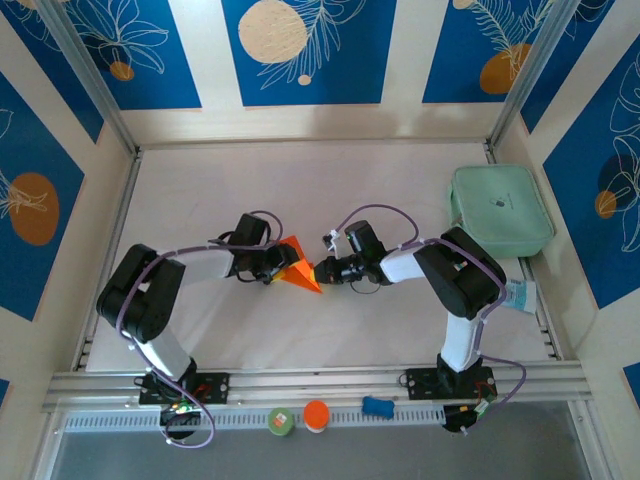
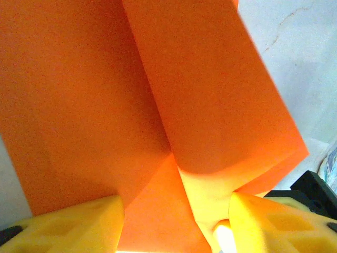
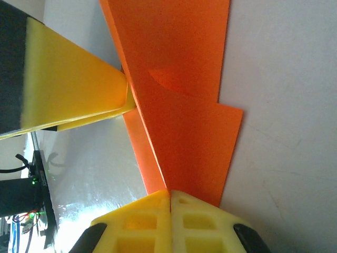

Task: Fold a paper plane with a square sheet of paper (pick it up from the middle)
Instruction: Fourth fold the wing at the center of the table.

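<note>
I'm looking down on the pale surface (image 1: 300, 190), walled in by blue patterned panels. Both arms are folded in towards the middle. The left arm (image 1: 150, 290) rises from its base at the near edge, bends at the elbow and reaches right. The right arm (image 1: 460, 270) mirrors it and reaches left, so the two wrists face each other almost nose to nose.

The mint-green case (image 1: 500, 210) lies flat at the far right, well apart from both wrists. A small printed packet (image 1: 520, 295) sits just beside the right arm's elbow.

The paper plane (image 1: 298, 270) is between the two wrists, mid-surface, a folded orange wedge standing up on its creases. From the left wrist I see its flaps (image 2: 184, 105) rising close in front of the lens and hiding most of the surface behind them.

The left pincer (image 1: 272, 268) is released. Its yellow pads (image 2: 176, 232) stand apart with the paper's fold running between them, unpinched. The right pincer (image 1: 325, 270) is clenched on the plane, its pads (image 3: 169, 197) pressed together over the narrow end of the paper (image 3: 179, 132). One yellow finger (image 3: 73, 84) of the left pincer touches the paper's edge from the side.

On the near rail (image 1: 560, 375) sit a small green round thing (image 1: 281, 421), an orange disc (image 1: 316, 414) and a blue piece (image 1: 376, 406).
</note>
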You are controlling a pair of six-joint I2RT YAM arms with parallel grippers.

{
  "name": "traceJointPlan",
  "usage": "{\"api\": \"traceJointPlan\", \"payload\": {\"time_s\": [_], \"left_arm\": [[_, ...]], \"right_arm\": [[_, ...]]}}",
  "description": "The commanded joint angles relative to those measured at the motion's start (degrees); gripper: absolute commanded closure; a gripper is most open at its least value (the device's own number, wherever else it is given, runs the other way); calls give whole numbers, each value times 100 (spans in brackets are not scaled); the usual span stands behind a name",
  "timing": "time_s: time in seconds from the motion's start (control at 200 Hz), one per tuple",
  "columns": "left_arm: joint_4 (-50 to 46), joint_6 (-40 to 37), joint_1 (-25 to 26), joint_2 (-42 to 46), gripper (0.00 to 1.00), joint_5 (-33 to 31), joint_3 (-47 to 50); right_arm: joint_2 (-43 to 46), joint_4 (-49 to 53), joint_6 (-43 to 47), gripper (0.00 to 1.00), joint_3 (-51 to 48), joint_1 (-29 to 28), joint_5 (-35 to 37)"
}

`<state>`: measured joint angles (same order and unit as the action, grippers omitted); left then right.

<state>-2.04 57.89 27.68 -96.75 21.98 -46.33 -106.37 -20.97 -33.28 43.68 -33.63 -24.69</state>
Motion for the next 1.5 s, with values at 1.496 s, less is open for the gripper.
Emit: {"api": "traceJointPlan", "payload": {"time_s": [1.496], "left_arm": [[-1650,-31,167,-758,41,-713,-351]], "right_arm": [[-156,594,751,86,347,-144,-159]]}}
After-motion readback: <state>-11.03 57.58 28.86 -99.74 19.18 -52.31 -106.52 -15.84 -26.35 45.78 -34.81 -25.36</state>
